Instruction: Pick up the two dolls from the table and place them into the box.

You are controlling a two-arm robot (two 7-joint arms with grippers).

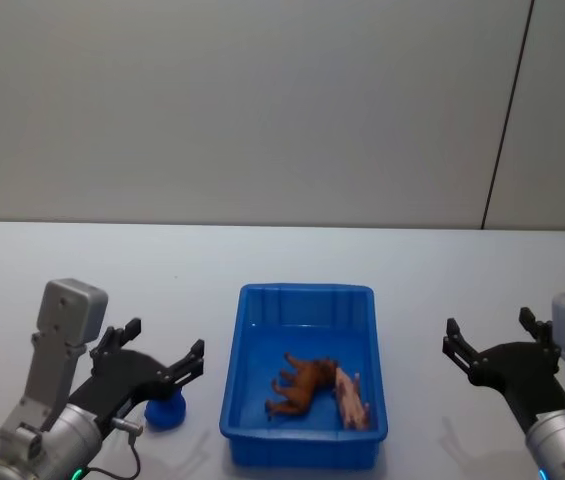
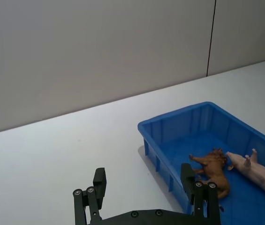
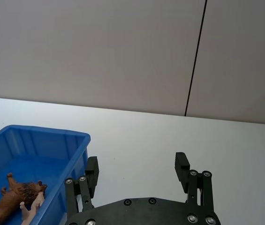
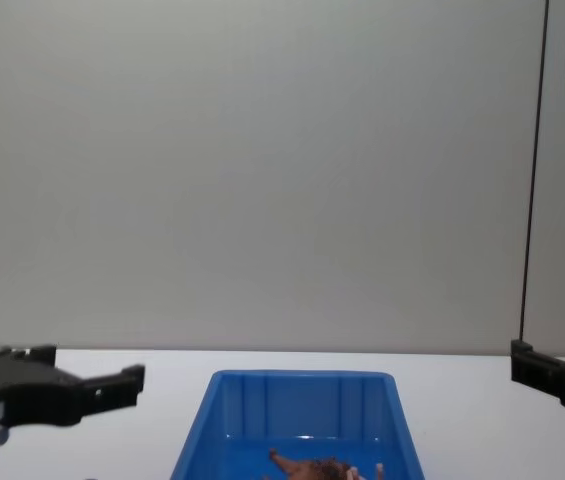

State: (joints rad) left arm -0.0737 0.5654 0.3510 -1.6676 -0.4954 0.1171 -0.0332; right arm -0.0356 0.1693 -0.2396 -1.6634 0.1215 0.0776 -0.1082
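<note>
White desk [image 1: 112, 270], grey wall [image 1: 262, 100] behind. The brown doll [image 1: 302, 382] and pink doll [image 1: 353, 398] lie inside the box [image 1: 307, 290], between the left gripper [image 1: 165, 345] and right gripper [image 1: 490, 332], which hang released and empty on either side: placing looks done.

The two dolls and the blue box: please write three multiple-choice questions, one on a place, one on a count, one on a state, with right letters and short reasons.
1. Where does the brown doll lie?
A) outside the box
B) inside the blue box, beside the pink doll
C) on the box rim

2. How many dolls are in the box?
A) none
B) one
C) two

3. How is the left claw?
A) open and empty
B) shut on a doll
C) shut on the box rim

Answers: 1 B, it lies on the box floor next to the pink one. 2 C, both lie inside. 3 A, its fingers stand apart with nothing between, as with the right claw.
</note>
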